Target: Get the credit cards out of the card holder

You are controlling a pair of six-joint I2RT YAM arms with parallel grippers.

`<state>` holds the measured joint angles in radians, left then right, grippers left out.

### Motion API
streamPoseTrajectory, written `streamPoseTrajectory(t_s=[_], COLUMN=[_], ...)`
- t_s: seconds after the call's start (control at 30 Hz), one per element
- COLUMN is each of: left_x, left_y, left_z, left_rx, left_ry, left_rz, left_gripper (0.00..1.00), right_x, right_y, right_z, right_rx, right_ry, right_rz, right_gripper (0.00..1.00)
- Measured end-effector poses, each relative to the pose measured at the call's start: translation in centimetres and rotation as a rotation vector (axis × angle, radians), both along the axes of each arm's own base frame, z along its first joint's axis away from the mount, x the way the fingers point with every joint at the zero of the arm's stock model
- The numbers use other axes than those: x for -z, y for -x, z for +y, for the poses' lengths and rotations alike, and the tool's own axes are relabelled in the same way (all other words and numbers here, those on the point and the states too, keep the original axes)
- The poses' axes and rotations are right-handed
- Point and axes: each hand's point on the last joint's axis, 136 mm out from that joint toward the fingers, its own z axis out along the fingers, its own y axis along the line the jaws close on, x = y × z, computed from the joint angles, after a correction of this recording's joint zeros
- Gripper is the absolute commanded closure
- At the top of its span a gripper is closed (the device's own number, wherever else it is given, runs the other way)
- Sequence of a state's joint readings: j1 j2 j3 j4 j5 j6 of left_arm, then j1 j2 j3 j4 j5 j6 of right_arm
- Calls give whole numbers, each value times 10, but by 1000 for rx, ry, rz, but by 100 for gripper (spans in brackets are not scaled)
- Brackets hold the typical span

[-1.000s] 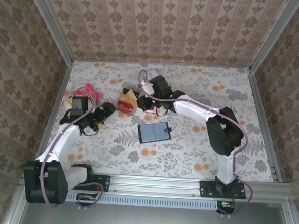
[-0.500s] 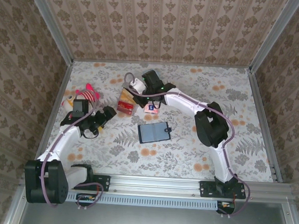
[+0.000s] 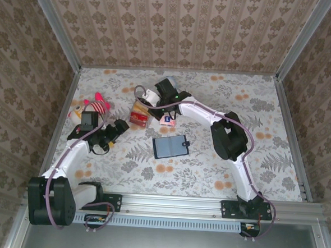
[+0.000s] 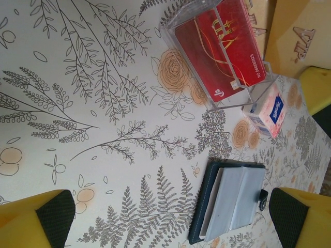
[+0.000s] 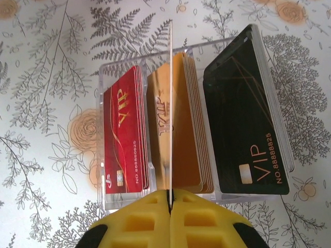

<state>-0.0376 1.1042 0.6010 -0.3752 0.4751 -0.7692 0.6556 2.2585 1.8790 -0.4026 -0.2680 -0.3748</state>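
Stowing step: the right end effector point(image 5: 170, 199) pinches one credit card point(image 5: 170, 93) edge-on over the clear box point(image 5: 101, 103), likely needing a lowering and release, while the card holder point(image 3: 171, 147) lies open on the desk point(image 3: 207, 174) and the left end effector point(image 3: 118, 129) hovers spread.

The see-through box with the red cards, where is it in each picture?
Top external: the clear box sits just left of centre.
Left wrist: the box is top right.
Right wrist: the box is central, just above the right end effector.
Shared landmark: its red cards.
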Motion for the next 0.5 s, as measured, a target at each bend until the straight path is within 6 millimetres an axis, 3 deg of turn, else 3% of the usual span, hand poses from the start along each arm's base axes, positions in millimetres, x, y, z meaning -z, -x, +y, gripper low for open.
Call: streamPoseTrajectory(t_s=[0.3,0.5], left_x=[-7,-9], left_y=[1,1], left_z=[-2,-2], left_rx=[6,7], left_ry=[10,10], left_rz=[-27,-32], left_gripper=[0,0], right_x=[-11,-10], right_y=[-4,-3], right_z=[2,0], right_rx=[-16,-10], right_ry=[-1,10], right_rz=[-30,-24], right_gripper=[81,79])
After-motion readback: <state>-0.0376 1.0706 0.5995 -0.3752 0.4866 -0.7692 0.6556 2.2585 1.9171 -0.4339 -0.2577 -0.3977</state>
